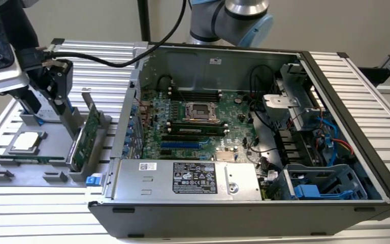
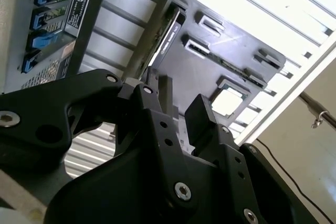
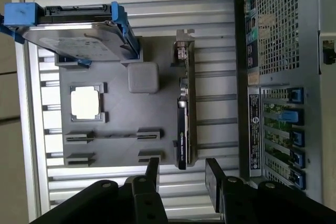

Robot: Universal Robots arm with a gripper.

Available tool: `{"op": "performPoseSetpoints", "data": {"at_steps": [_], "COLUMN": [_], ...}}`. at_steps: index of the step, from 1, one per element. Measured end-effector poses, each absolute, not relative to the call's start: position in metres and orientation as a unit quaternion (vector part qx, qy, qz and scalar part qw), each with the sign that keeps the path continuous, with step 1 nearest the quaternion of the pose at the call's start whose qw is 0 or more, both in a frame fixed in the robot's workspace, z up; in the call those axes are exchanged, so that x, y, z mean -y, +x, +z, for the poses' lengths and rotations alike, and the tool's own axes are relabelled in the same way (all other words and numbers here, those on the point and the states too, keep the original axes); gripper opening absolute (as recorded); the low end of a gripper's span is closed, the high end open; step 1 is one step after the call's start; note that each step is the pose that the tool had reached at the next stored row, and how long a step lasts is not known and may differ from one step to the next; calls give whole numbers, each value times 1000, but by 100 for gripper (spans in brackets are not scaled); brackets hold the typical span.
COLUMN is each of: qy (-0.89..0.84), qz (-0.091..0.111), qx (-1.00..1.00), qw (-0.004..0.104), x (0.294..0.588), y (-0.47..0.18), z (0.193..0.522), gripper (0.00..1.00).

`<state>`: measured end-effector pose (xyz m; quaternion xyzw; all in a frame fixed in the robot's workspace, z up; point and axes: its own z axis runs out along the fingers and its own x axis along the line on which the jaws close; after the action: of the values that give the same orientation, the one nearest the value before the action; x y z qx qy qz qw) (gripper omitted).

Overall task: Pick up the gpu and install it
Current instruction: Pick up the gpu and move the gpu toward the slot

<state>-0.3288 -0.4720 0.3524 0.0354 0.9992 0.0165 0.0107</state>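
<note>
The gpu (image 1: 81, 142) stands on its long edge in a slot of the grey parts tray (image 1: 19, 175), at the exterior view's left, beside the open computer case (image 1: 330, 101). It also appears as a thin edge-on card, the gpu (image 3: 184, 114) in the first wrist view and the gpu (image 2: 165, 30) in the second. My gripper (image 1: 44, 108) hangs above the tray's far part, apart from the card. In both wrist views the gripper (image 3: 182, 174) (image 2: 178, 95) is open, with nothing between its black fingers (image 3: 152, 169).
On the tray lie a hard drive in a blue caddy (image 3: 73, 30), a processor chip (image 3: 85, 102) and a memory stick (image 1: 26, 158). Inside the case sit the motherboard (image 1: 202, 122) and the silver power supply (image 1: 181, 180). The case's rear slot covers (image 3: 281, 129) face the tray.
</note>
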Motion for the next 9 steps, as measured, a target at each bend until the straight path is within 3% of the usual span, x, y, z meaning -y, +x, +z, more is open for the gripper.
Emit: {"op": "performPoseSetpoints", "data": {"at_steps": [9], "qy": [35], "qz": [15], "qx": [-999], "qw": [11], "x": [472], "y": [-329], "z": [348], "gripper": [100]}}
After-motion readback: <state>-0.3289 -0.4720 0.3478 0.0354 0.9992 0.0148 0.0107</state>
